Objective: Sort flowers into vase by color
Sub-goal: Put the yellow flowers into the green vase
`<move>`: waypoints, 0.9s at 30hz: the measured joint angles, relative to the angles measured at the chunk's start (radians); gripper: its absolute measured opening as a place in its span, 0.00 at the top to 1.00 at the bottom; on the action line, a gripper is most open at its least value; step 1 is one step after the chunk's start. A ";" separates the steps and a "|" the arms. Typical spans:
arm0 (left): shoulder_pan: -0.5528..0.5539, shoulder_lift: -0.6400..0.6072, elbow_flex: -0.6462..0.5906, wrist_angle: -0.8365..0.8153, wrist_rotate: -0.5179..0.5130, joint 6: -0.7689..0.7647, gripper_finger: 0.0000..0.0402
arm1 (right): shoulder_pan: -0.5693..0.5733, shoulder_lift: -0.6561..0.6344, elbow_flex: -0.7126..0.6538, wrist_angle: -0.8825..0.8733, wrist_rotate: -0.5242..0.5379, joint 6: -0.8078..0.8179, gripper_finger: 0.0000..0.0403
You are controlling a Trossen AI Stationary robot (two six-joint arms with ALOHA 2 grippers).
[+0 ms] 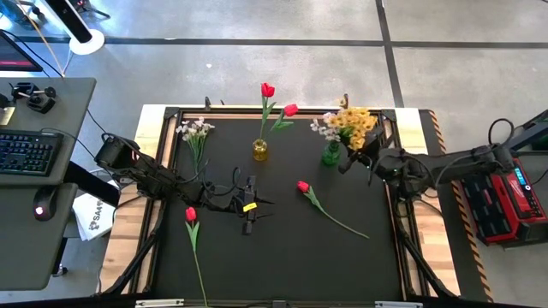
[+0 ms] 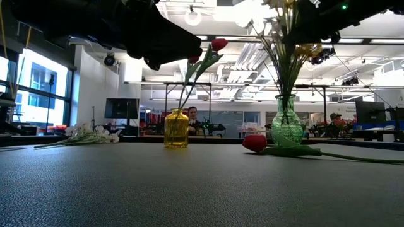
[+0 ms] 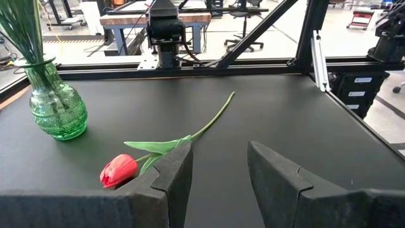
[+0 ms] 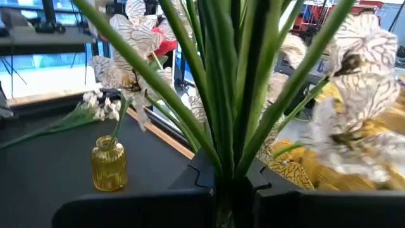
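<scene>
A yellow vase point(image 1: 260, 151) holds two red tulips point(image 1: 268, 90). A green vase point(image 1: 330, 155) holds yellow and white sprays point(image 1: 353, 122). My right gripper point(image 1: 357, 157) is shut at their stems, just right of the green vase. White sprays point(image 1: 195, 131) lie flat at the far left. One red tulip point(image 1: 302, 186) lies mid-table and another point(image 1: 190, 214) near the front left. My left gripper point(image 3: 218, 171) hovers open, the mid-table tulip's head point(image 3: 119, 170) just beyond one finger, nothing between its fingers. My right gripper is shut around green stems point(image 4: 231, 166) of the bunch, coming in about level from the table's right. The stems rise and fan out above the fingers point(image 4: 266, 190). How many stems it has I cannot tell; the fingers hide what is below.
The black mat point(image 1: 282, 257) has free room toward the near edge. A dark metal frame rail point(image 3: 190, 66) runs along the table's edges. A desk with a keyboard point(image 1: 26, 152) stands left of the table, and a red case point(image 1: 505, 201) sits to the right.
</scene>
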 joint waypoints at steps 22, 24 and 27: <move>0.000 0.000 0.000 -0.001 0.000 -0.009 0.65 | -0.101 0.167 0.072 -0.242 -0.098 0.158 1.00; 0.000 0.000 0.000 -0.001 0.000 -0.009 0.65 | -0.112 0.176 0.072 -0.248 -0.103 0.158 1.00; 0.000 0.000 0.000 -0.001 0.000 -0.009 0.65 | -0.125 0.188 0.072 -0.261 -0.131 0.158 1.00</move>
